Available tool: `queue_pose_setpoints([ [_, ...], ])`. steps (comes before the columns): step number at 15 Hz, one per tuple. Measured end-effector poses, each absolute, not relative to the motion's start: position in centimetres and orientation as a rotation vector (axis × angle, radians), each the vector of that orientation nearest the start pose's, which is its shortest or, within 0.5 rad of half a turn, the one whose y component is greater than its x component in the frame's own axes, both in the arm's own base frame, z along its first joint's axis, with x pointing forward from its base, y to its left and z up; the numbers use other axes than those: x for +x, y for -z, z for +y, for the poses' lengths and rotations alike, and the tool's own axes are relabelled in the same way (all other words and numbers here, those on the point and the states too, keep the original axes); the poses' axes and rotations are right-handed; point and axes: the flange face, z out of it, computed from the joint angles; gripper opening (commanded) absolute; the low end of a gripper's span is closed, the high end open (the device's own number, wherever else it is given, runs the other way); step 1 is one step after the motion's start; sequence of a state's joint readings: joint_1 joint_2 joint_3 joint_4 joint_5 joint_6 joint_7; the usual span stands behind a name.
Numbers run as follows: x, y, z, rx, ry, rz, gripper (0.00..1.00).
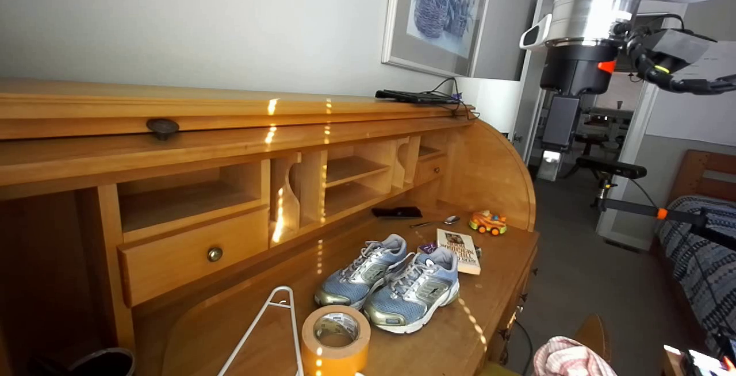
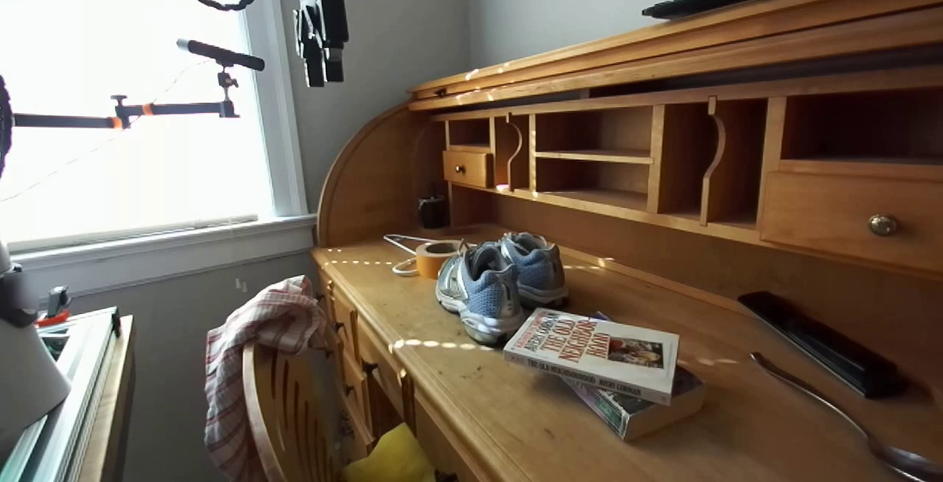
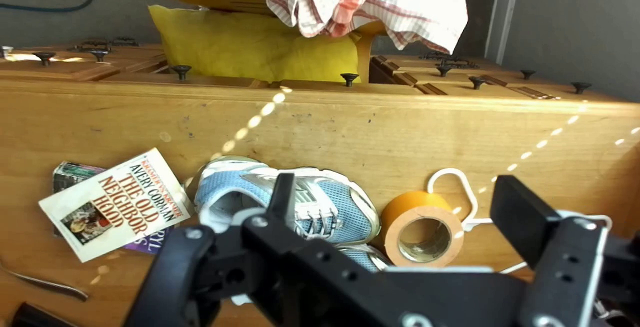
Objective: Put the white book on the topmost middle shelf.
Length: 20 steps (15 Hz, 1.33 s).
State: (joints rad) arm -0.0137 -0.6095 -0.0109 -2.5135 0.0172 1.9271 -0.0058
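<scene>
"Where's the white book [image 2: 589, 353]?"

"On the worktop [image 2: 471, 386], cover up, lying askew across a thicker book [image 2: 667, 410]. The grey-blue sneakers [image 2: 501, 290] stand just beside it, heels toward it; whether they touch it isn't clear."

"And the jaws?"

"Spread wide with nothing in them, high in the air, well apart from everything on the worktop."

"What else is lying about down there?"

"Just past the shoes' toes, an orange roll of tape [image 1: 339, 359], with a white hanger [image 1: 296, 330] near it. Near the book, a spoon [image 2: 908, 461], then a long black object [image 2: 821, 342] toward the back. In an exterior view there's a bright toy car [image 1: 488, 223] too."

"And the topmost middle shelf [image 1: 354, 170], what hems it in?"

"It's a thin board between two upright dividers [image 2: 655, 158], and a wooden ledge [image 1: 230, 143] runs above. It shows plainly in both exterior views."

"Anything along the front edge?"

"A wooden chair [image 2: 258, 401], a checked cloth [image 2: 272, 320] draped over its back. In the wrist view a yellow cushion [image 3: 260, 52] shows between that chair and the worktop's edge."
</scene>
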Motion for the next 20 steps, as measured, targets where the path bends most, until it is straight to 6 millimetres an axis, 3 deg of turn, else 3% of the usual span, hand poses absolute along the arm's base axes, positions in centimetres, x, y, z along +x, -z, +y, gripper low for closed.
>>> queue_pose_setpoints([
  [4,37.1,-49.2,-4.5,-3.125,0.126,0.174,1.0],
  [8,37.7,-48.8,-8.5,-3.15,0.309,0.17,1.0],
  [13,37.5,-45.4,-14.4,-3.166,0.458,0.172,1.0],
  [20,36.4,-40.6,-21.2,-3.156,0.458,0.275,1.0],
])
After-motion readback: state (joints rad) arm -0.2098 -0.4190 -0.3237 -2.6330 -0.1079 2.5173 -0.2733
